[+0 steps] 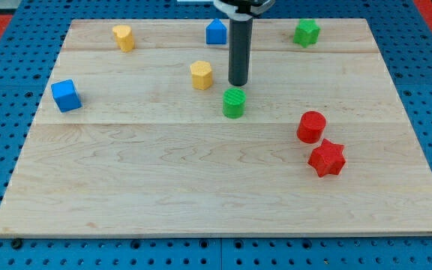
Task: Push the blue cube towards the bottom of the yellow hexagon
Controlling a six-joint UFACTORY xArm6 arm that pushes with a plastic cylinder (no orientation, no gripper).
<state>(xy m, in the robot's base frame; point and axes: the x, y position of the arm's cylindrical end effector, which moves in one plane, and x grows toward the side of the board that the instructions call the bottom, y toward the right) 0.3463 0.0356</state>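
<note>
A pale wooden board (pixel 201 187) carries eight blocks. Near its top edge sit a yellow block (pixel 123 37) toward the left corner, a blue house-shaped block (pixel 215 32) at the middle, and a green star (pixel 306 32) toward the right. A blue cube (pixel 66 95) lies by the left edge. Around the centre stand a yellow hexagon (pixel 201 75) and a green cylinder (pixel 234 103). Toward the right edge, a red cylinder (pixel 311 127) touches a red star (pixel 327 158).

We are showing only a straight dark rod — round, smooth and almost black — ending in my tip (pixel 238 83), flat-cut. At its top a white and black mount is showing.
</note>
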